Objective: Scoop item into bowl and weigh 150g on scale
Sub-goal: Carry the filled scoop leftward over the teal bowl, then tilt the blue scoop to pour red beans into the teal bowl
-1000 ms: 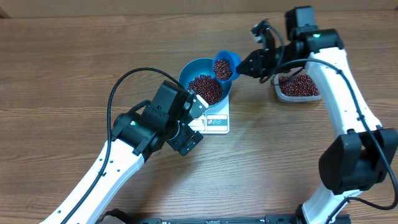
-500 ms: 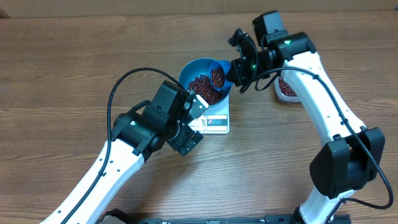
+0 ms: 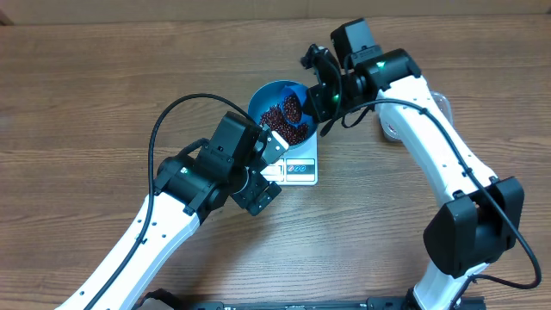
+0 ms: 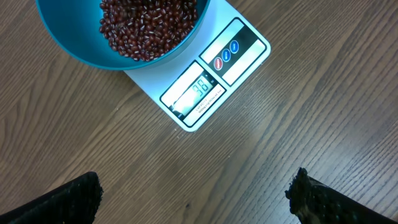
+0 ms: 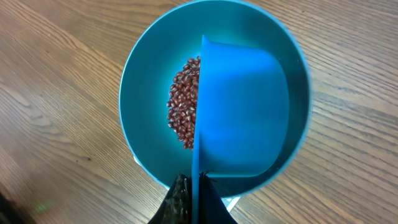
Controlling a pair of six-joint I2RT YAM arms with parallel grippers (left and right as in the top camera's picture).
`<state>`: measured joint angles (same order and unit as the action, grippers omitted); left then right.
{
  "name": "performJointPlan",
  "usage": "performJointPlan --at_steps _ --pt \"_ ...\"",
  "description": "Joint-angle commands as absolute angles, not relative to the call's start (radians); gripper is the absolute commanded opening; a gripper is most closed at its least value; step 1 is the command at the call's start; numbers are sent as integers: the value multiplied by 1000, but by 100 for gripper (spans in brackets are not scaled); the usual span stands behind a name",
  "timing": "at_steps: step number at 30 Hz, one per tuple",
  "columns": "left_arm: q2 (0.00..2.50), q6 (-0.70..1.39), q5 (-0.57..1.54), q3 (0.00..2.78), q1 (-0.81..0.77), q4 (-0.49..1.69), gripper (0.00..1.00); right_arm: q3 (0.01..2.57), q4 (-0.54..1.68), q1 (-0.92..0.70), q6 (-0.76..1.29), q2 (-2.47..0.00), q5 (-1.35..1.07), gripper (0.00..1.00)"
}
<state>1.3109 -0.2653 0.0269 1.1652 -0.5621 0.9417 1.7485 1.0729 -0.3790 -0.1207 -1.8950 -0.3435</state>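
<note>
Nearest the robot's base, the left gripper [image 4: 194, 198] hangs above bare wooden table [image 3: 86, 86] with its jaws spread wide and nothing between them; in its wrist view the two dark fingertips [image 4: 69, 200] sit at the bottom corners, well apart from each other. Just beyond it lies the scale [image 4: 208, 84], flat on the table, with its display window and button panel [image 4: 227, 53] on the edge that faces this gripper (the display is lit, but the digits are too small to read with confidence). On the far part of the scale's platform stands the bowl [image 4: 68, 53], upright, its rim overhanging the platform. The beans [image 4: 146, 28] lie in a loose heap covering the bottom of the bowl. Over the bowl's far right side is the small blue scoop [image 5: 242, 118], tipped on its side inside the rim so that its open mouth faces the heap; the right wrist view sees mostly its smooth back, with beans showing to the left of it, and from overhead some beans show dark at the scoop's mouth. The right gripper [image 5: 189, 202] is clamped tight on the scoop's handle, with its dark fingers meeting at the bottom edge of the wrist view. Whether the scoop touches the bowl's wall cannot be told. Farther right, a bit of the clear tub [image 3: 390, 132] peeps out from under the right arm, with most of it hidden.
</note>
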Motion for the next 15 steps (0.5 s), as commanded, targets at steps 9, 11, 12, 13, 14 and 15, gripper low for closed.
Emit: performJointPlan --at_steps 9,11,12,13,14,15 --pt "1307 -281 42 1158 -557 938 99 1782 1048 -423 -139 -1856 -242 4" --pt "1307 -281 42 1158 -557 938 100 1782 1048 -427 -139 -1856 -209 4" --pt "1307 -281 42 1158 -557 938 100 1782 1048 -428 -141 -1856 -194 4" --pt "1307 -281 42 1158 -557 938 100 1782 1049 -431 -151 -1856 -184 4" --pt "1307 -281 42 1158 -557 938 99 1782 1048 -434 -159 -1856 -175 4" --pt "1307 -281 42 1158 -557 938 99 1782 1048 -438 -163 -1856 -167 4"
